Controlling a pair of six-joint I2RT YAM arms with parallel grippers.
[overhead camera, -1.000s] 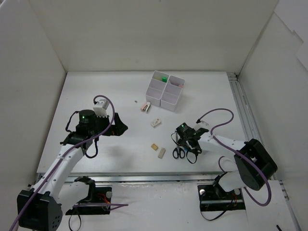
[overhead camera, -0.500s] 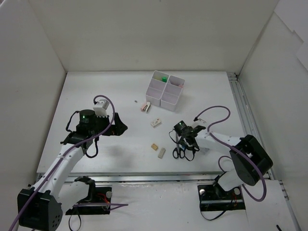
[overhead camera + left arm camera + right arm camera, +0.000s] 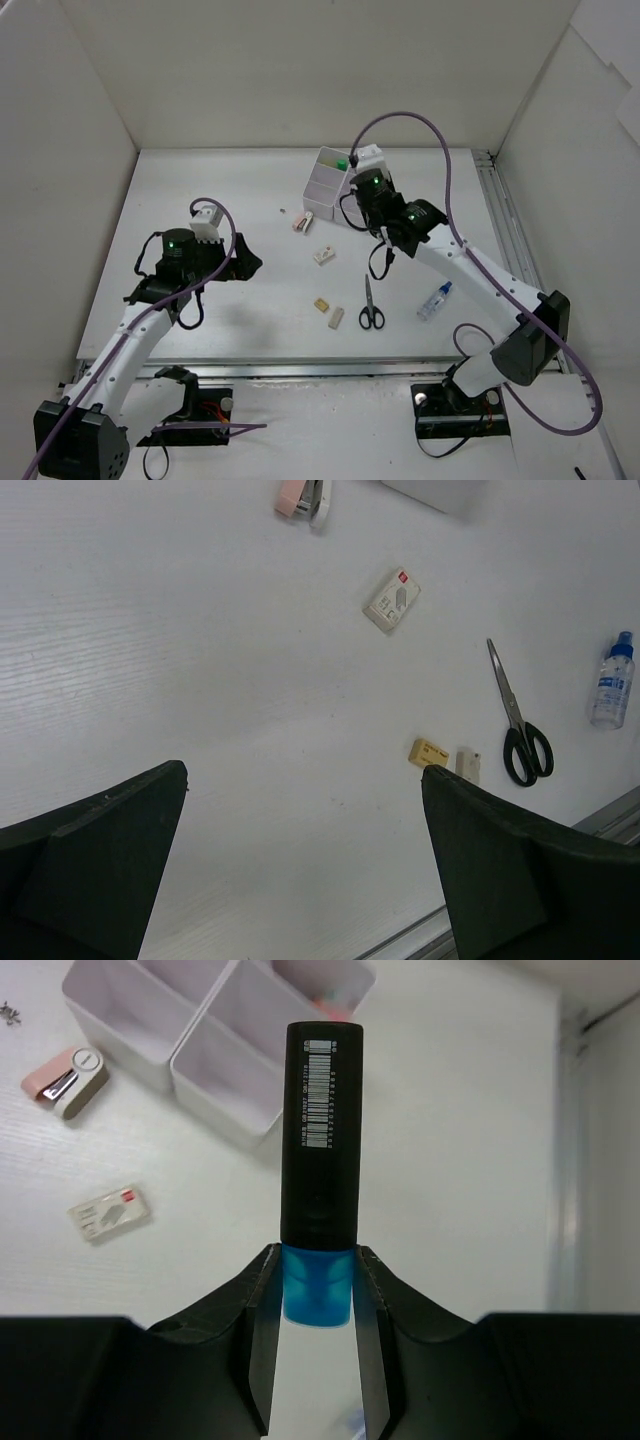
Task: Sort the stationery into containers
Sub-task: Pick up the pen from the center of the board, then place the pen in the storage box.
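One highlighter point(image 3: 320, 1130), black-barrelled with a white barcode print and blue end, pinched at that end by the right gripper point(image 3: 318, 1260) near the bins point(image 3: 225, 1125); left gripper point(image 3: 305, 770) spread wide, empty.

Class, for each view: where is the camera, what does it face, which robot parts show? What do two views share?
Top external: above and behind, looking down on the table; left arm, right arm.
Left wrist: faces the table past the open left gripper.
Right wrist: past the right gripper, gripping a highlighter, toward the bins.
Shared: scissors, in top and left wrist.
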